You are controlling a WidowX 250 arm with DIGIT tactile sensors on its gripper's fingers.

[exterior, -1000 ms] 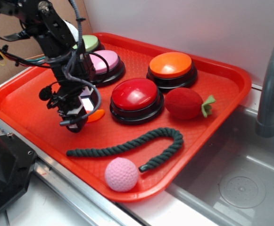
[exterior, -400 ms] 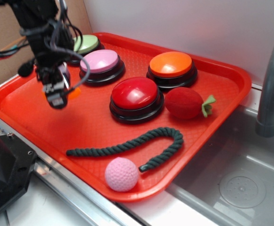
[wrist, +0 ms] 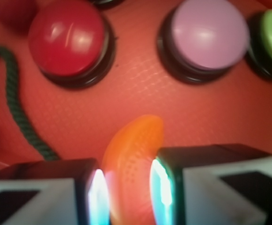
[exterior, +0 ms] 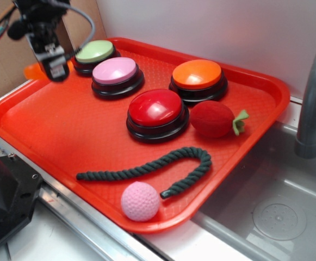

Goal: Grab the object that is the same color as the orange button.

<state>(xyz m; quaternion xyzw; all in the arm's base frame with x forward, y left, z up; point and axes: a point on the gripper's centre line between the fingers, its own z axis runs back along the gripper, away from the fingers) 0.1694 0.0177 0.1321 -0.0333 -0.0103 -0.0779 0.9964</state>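
The object, a small glossy orange crescent [wrist: 132,161], is pinched between my fingers in the wrist view, lifted clear of the red tray [wrist: 140,98]. In the exterior view my gripper [exterior: 50,66] hangs above the tray's left side, shut on the orange crescent [exterior: 32,71], which pokes out to its left. The orange button [exterior: 197,75], an orange dome on a black base, stands at the tray's back right, far from the gripper. Only the edge of its base is in the wrist view.
A red button [exterior: 156,109], pink button [exterior: 115,71] and green button [exterior: 94,51] stand on the tray [exterior: 54,128]. A red plush strawberry [exterior: 215,119], dark green rope [exterior: 147,167] and pink ball [exterior: 140,200] lie nearer the front. A sink [exterior: 266,206] with grey faucet [exterior: 313,103] is right.
My gripper, shut on the orange crescent, has risen from the tray surface beside the red button.
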